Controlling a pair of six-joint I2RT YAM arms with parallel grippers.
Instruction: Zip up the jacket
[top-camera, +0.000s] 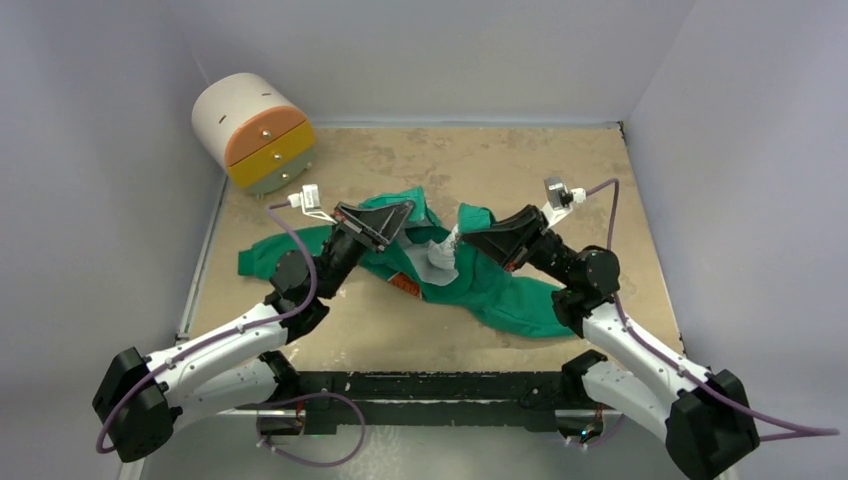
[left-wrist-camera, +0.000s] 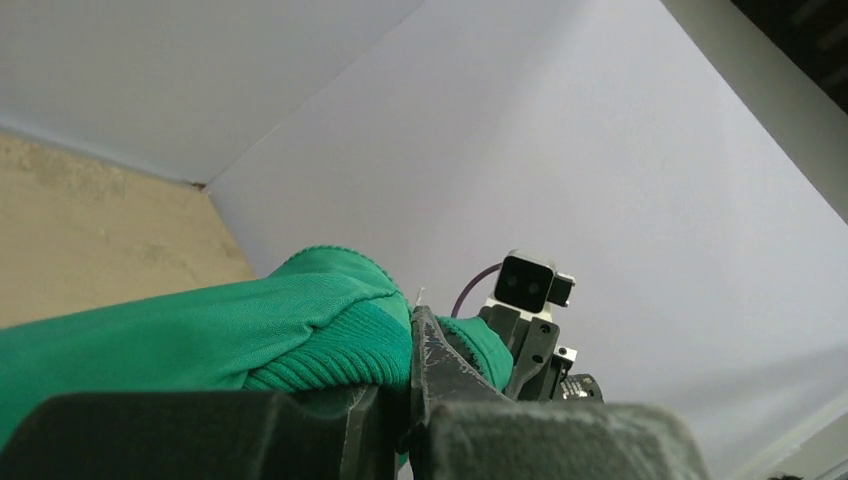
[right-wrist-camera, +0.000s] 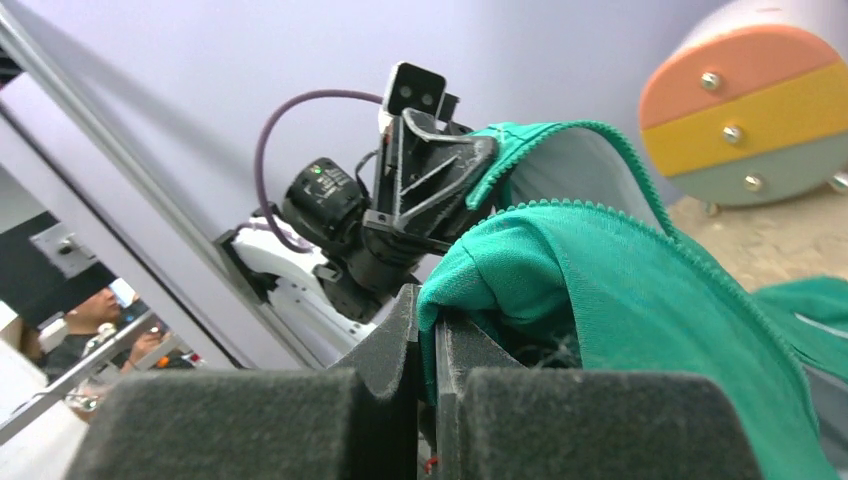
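The green jacket (top-camera: 500, 290) lies crumpled in the middle of the table, open, with pale grey lining (top-camera: 440, 262) and an orange patch (top-camera: 403, 284) showing. My left gripper (top-camera: 405, 212) is shut on a ribbed green edge of the jacket (left-wrist-camera: 330, 350) and holds it lifted. My right gripper (top-camera: 470, 238) is shut on a fold of green fabric (right-wrist-camera: 490, 280) by the zipper edge (right-wrist-camera: 640, 190). The two grippers face each other a short way apart. The zipper slider is not visible.
A round white drawer unit (top-camera: 255, 133) with orange, yellow and grey-green fronts stands at the back left; it also shows in the right wrist view (right-wrist-camera: 750, 110). Grey walls enclose the table on three sides.
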